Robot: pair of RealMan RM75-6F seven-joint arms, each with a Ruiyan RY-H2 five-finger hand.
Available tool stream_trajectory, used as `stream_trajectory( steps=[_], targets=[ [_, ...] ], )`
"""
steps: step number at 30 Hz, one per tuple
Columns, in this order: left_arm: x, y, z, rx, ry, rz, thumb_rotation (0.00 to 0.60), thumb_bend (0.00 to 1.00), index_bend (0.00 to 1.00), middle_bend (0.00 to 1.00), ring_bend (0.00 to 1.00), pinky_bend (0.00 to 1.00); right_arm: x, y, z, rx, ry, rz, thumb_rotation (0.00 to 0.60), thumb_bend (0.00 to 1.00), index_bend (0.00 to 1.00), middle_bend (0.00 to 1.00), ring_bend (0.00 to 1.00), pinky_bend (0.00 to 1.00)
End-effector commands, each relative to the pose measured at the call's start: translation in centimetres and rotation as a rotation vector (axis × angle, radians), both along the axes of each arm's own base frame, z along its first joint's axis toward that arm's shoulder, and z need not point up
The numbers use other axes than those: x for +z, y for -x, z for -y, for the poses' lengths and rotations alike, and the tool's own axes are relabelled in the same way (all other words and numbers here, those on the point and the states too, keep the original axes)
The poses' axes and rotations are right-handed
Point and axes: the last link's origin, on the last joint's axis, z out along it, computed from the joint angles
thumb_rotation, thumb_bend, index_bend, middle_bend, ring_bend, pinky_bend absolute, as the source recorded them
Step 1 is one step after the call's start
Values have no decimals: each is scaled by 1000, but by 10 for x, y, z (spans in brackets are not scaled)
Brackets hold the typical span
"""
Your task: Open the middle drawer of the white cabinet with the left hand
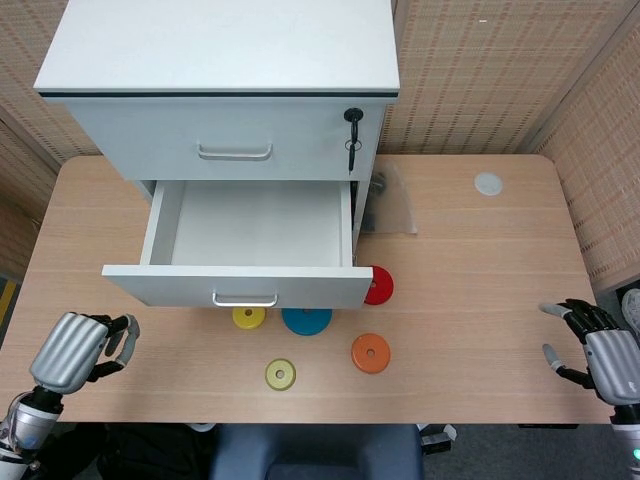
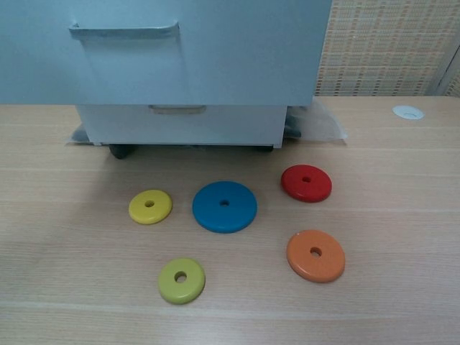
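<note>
Middle drawer [image 1: 240,250] looks light and free-sliding by its handle [image 1: 244,299], while left hand [image 1: 78,349] sits well left, fingers probably curled, empty.

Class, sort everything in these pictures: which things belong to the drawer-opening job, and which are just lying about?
Job: white cabinet; open middle drawer with metal handle; left hand.

Lying about: yellow, blue, red, orange, olive discs; right hand.

white cabinet [image 1: 220,50], blue disc [image 2: 224,206], red disc [image 2: 306,182]
</note>
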Motion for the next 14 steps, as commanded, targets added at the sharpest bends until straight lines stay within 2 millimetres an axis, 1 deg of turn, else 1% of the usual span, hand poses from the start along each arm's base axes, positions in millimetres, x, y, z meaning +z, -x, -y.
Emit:
stream_trajectory(
  steps=[1,2,4,7,10,14],
  targets=[
    [-4,30,5,98,-57,-67,600,558,598,787,735,870,-1,0,1,-2,-7,-2,600,328,249,294,180,206],
    [-5,39,6,119,-78,-95,600,559,604,786,732,862,-1,0,1,-2,-10,-3,600,328,249,294,181,206],
    [-8,50,8,156,-107,-119,600,559,610,780,722,844,-1,-1,2,1,-13,-6,600,328,249,294,181,207],
    [-13,66,13,209,-152,-139,600,558,596,749,685,786,-1,-3,4,6,-18,-8,600,328,249,294,181,207],
    [-17,79,20,256,-181,-151,600,552,524,708,626,720,-3,-4,5,2,-33,-12,600,328,249,295,181,206],
    [-23,88,27,298,-192,-150,600,549,436,623,540,623,-6,-5,6,1,-48,-16,600,328,249,296,181,206]
  ],
)
